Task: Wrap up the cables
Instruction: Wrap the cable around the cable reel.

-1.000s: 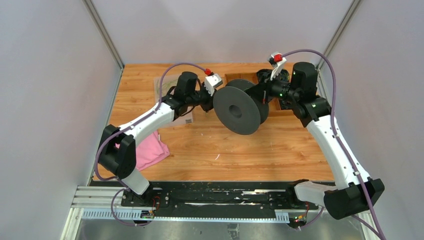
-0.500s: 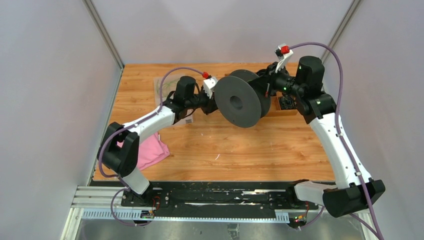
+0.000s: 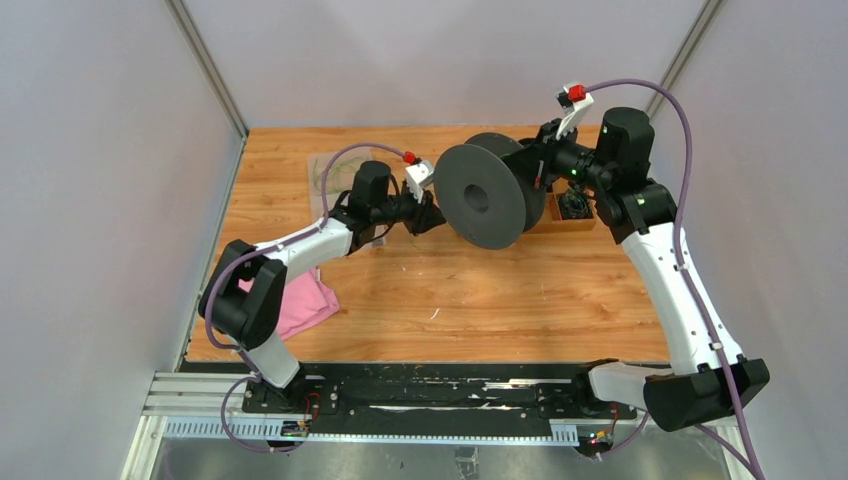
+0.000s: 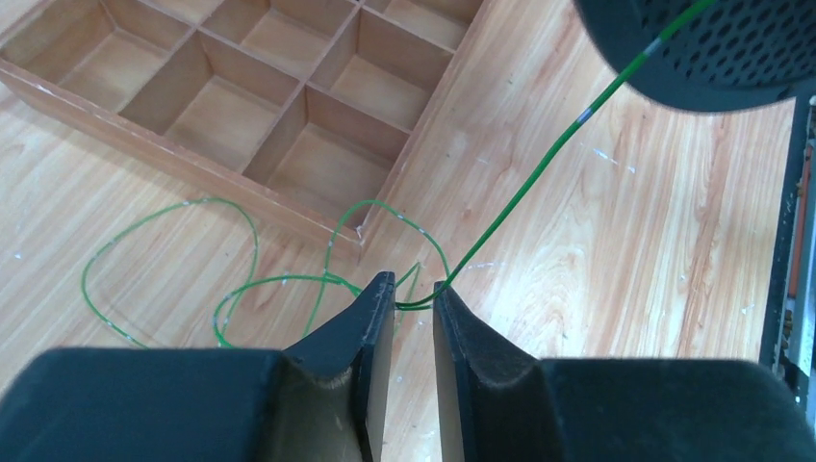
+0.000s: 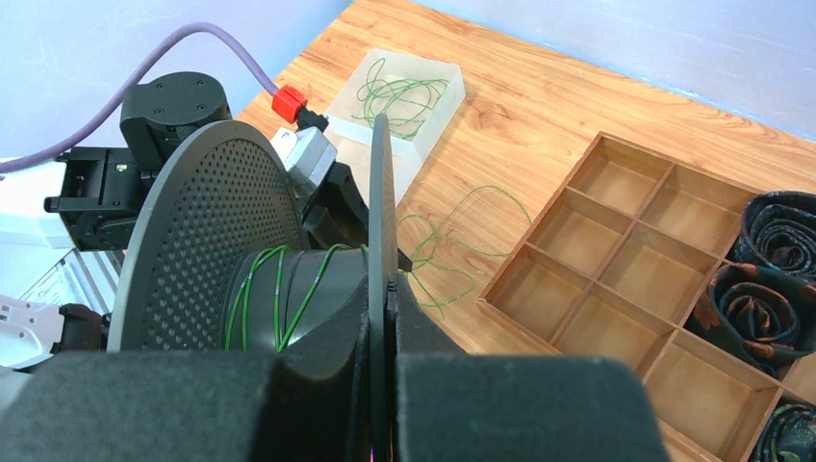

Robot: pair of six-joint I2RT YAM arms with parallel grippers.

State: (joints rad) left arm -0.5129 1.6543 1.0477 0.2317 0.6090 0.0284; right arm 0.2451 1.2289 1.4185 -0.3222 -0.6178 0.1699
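The cables (image 4: 520,192) are thin green wire. One taut stretch climbs from the left arm's (image 3: 300,240) jaws to the black spool (image 5: 207,221), while slack loops lie on the desk (image 3: 500,290) beside the corner of the wooden divided tray (image 4: 173,154). More turns sit wound around the spool's hub, and a further tangle lies inside a clear box (image 5: 438,125) at the far left of the desk.

The left jaws stand a narrow slit apart, and the wire crosses that slit at their tips. Whether it is pinched there or only runs through cannot be told. The right arm's (image 3: 670,280) jaws are closed flat on the thin edge of one spool flange and hold the spool up off the desk, its axis roughly level.

From above the wire is too fine to make out between the jaws and the spool. The spool and right arm hide most of the tray in that view. The left wrist view cuts off all but a perforated part of the spool. The dark rolled items (image 5: 779,221) in the tray's right compartments run off the frame. A pink cloth (image 3: 300,305) lies partly under the left arm. A white slip near that arm's wrist is too small to read.
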